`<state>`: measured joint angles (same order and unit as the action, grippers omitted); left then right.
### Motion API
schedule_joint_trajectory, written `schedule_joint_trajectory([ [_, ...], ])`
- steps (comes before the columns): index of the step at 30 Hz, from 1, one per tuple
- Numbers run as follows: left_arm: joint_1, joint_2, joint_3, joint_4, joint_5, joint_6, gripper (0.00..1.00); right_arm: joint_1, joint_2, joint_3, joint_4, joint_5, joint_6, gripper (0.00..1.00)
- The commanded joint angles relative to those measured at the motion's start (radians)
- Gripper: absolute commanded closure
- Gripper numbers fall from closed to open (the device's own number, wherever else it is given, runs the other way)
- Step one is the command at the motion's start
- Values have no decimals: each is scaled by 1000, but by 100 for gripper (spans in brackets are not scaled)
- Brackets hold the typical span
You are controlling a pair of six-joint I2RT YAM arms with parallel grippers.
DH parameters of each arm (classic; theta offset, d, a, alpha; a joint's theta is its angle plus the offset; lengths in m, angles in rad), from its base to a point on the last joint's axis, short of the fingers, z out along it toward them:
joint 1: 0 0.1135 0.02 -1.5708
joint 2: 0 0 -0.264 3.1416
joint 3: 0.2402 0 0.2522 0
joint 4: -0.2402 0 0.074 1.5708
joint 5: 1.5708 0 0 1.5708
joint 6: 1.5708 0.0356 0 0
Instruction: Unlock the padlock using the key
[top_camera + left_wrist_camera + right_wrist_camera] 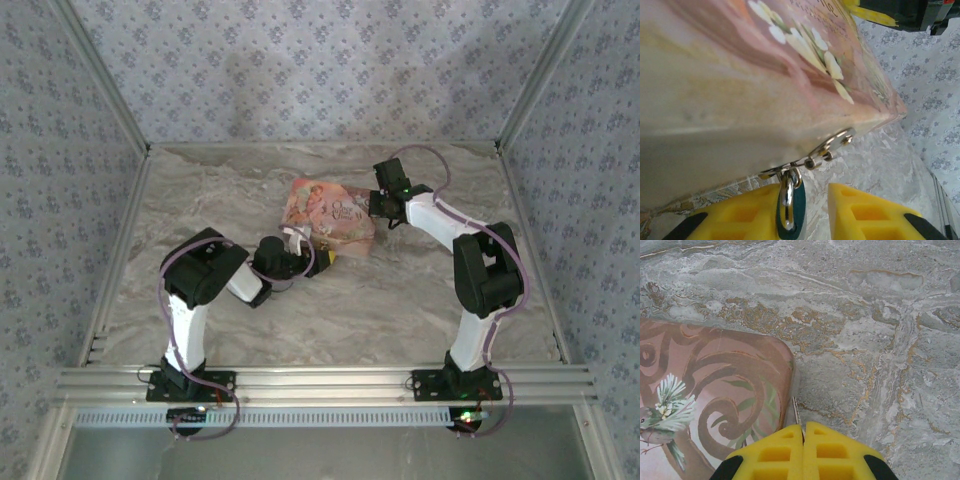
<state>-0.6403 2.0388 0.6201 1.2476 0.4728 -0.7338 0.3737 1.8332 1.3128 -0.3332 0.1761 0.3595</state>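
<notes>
The padlock (790, 212) hung, apparently locked, from the clasp (832, 145) of the pink box (740, 75) near the tabletop (880, 315) centre, with the left fingers (740, 217) part-open astride it, while the right fingers (775, 452) were clenched on the key (796, 412), not yet inserted.

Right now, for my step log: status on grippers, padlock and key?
Left gripper open, straddling padlock on pink box hasp. Right gripper shut on key beside box corner. Box between key and padlock.
</notes>
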Motion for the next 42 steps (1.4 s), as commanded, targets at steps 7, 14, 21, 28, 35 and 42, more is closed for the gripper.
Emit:
schedule_joint_trajectory([
  [7, 23, -77, 20, -209, 116, 55, 82, 3, 22, 11, -27, -30, 16, 100],
  [14, 36, -160, 36, -436, 148, 132, 89, -2, 76, 71, -17, -56, 15, 100],
  [21, 37, -172, 78, -508, 176, 107, 96, -2, 164, 199, -45, -88, 4, 100],
  [28, 35, -164, 94, -453, 140, -32, 98, -17, 233, 315, -96, -135, -33, 100],
  [35, 19, -163, 124, -455, 68, -101, 99, -63, 137, 266, -139, -77, -63, 100],
  [42, 19, -165, 173, -494, 72, -132, 100, -104, -114, 51, -83, -209, -21, 100],
])
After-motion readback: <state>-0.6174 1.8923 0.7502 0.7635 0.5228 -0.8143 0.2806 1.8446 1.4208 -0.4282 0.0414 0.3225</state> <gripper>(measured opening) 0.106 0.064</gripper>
